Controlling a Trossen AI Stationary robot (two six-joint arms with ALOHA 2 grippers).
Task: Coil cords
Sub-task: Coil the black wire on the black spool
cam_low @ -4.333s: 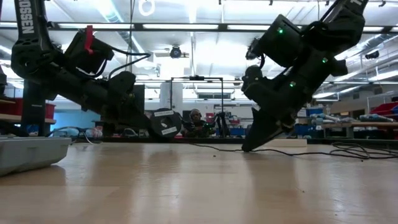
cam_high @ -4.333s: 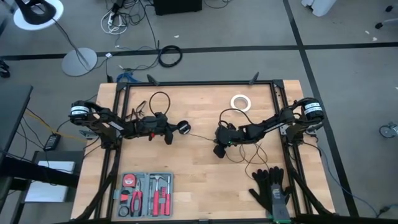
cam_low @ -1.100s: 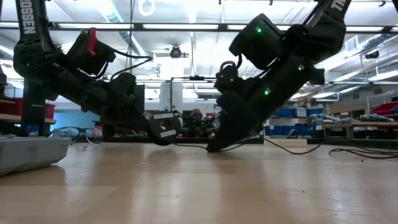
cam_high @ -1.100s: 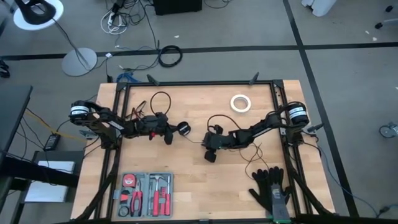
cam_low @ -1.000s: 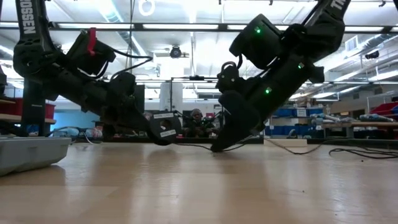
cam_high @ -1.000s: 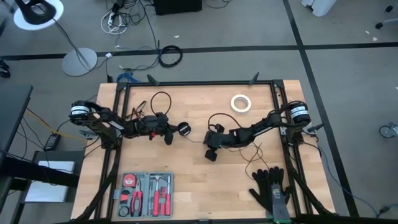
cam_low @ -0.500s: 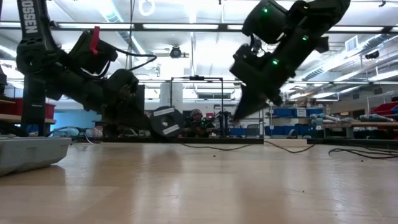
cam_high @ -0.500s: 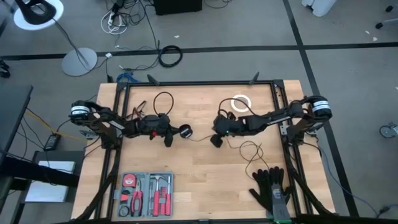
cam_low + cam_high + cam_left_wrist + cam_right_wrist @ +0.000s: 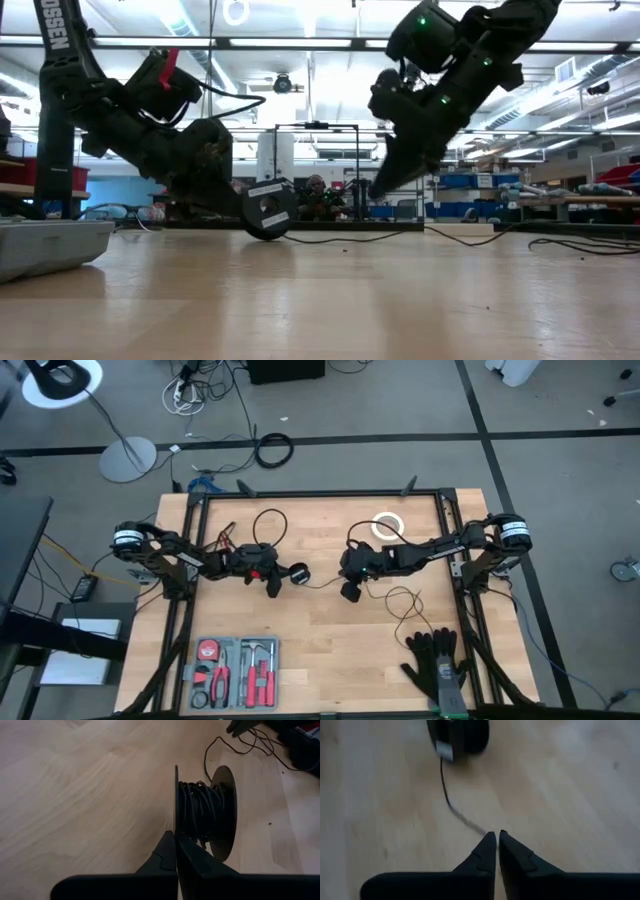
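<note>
The cord's round black puck (image 9: pixel 298 573) is a small spool with cord wound between its two discs (image 9: pixel 202 812). It stands on edge at the table's middle left, with my left gripper (image 9: pixel 286 575) shut on it. The thin black cord (image 9: pixel 322 580) runs from the puck across the table beneath my right gripper (image 9: pixel 347 593). That gripper hangs above the table's middle (image 9: pixel 377 193), empty. Beyond it the cord lies in loose loops (image 9: pixel 400 600) on the wood. My left gripper pinches the rim of the puck's nearer disc (image 9: pixel 176 827) between its two fingers, coming slanting down from the table's left. The puck stands on edge, its axis level; whether it rests on the table I cannot tell. My right gripper holds nothing, slanting down from the table's right. The fingers stand almost together. From the puck (image 9: pixel 457 735) the cord runs slack along the table beneath them.
A white tape ring (image 9: pixel 387 525) lies at the far right of the table. A grey tool tray (image 9: pixel 232 672) sits at the near left and black gloves (image 9: pixel 435 668) at the near right. Bare wood lies between the two arms and the near edge.
My right gripper has risen off the table and gone a little toward the far edge. My left gripper has tipped and rolled slightly, and the puck has turned with it.
</note>
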